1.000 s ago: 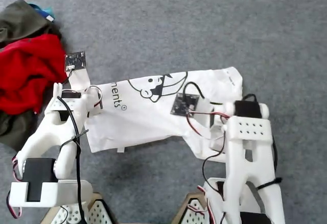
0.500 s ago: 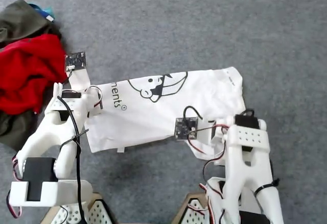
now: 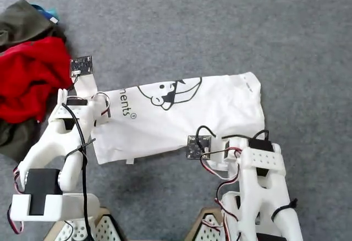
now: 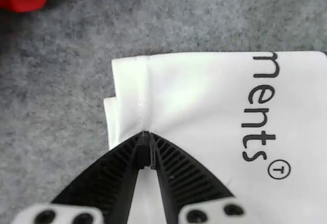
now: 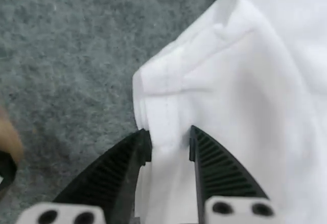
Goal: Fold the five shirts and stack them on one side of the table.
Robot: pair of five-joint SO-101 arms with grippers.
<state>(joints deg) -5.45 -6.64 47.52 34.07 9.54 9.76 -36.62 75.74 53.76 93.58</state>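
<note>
Seen from above, reaching in from the near edge on the left: the left gripper [image 4: 146, 147], low over the grey felt-like table cover [image 3: 220, 32], wrist bent down at the left end of the white printed T-shirt [image 3: 176, 114]. Pinched tight there, black ribbed jaws meeting tip to tip on the stitched hem, with a doubled layer of cloth just beside the tips.

On the right, drawn in close to its own base: the right gripper [image 5: 168, 142], forearm nearly upright over the shirt's near right corner. Jaws narrow, not wide, with the edge of the white cloth lying loose between them, not yet gripped, at the very border of the fabric, grey cover showing just beyond.

White shirt itself spread across the middle of the table, print upward, slightly slanted, far right corner free.

Well apart at the far left edge: a heap with a crumpled red shirt [image 3: 27, 81] on top, a dark olive garment [image 3: 22, 21] behind and under it, and a scrap of bright blue cloth [image 3: 50, 14] peeking out.

Hidden under the right arm and its wires: the shirt's near right corner. Heap cut off by the left border, so number of garments in it hard to tell. Print partly cut off in the left wrist view.
</note>
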